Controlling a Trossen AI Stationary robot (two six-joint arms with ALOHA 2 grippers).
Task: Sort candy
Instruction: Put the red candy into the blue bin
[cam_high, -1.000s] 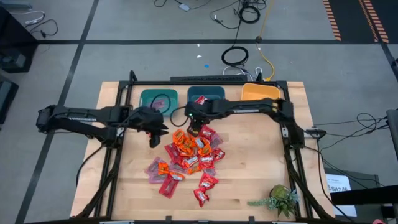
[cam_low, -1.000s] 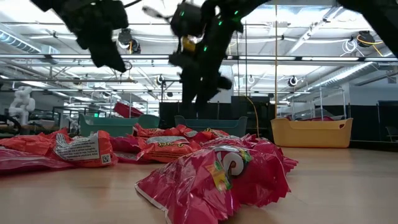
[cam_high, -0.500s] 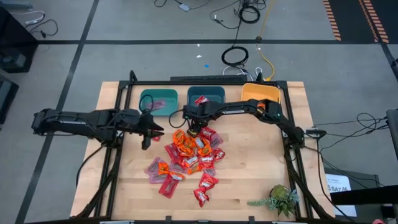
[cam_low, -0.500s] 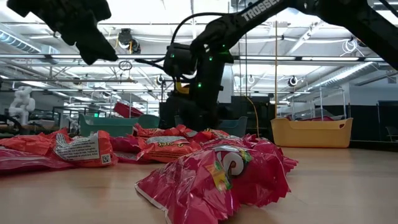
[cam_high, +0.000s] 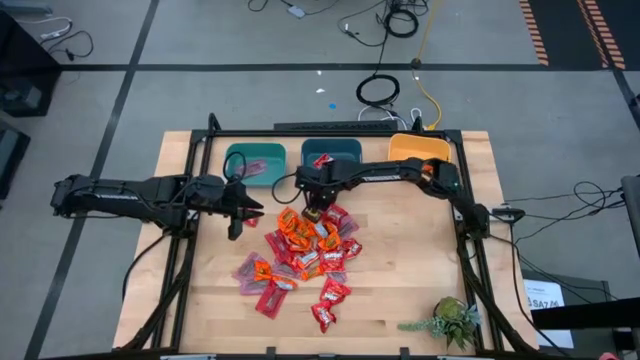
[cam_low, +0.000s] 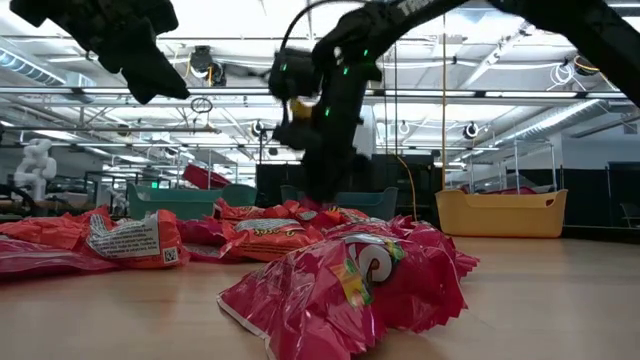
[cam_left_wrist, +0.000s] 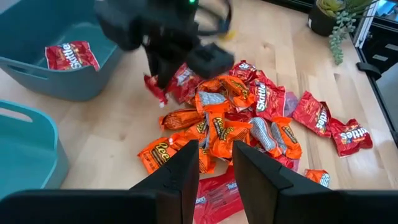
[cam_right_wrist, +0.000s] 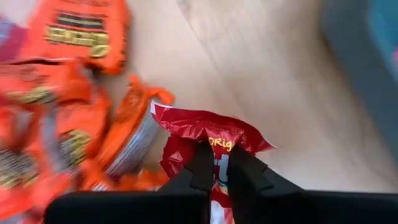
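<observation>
Red Skittles packet (cam_right_wrist: 208, 140) pinched between right gripper (cam_right_wrist: 216, 168) fingers.

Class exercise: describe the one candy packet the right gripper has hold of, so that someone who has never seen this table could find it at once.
Start at the middle teal bin at the table's far edge; just in front of it is the top of the candy pile. There the right gripper is shut on a red packet. Unlike its neighbours lying loose, it is pinched by one crumpled edge.

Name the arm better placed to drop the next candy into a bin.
Right. Its claw is shut on a red candy at the pile's far edge, beside the middle teal bin. The left claw hangs empty off the pile.
</observation>
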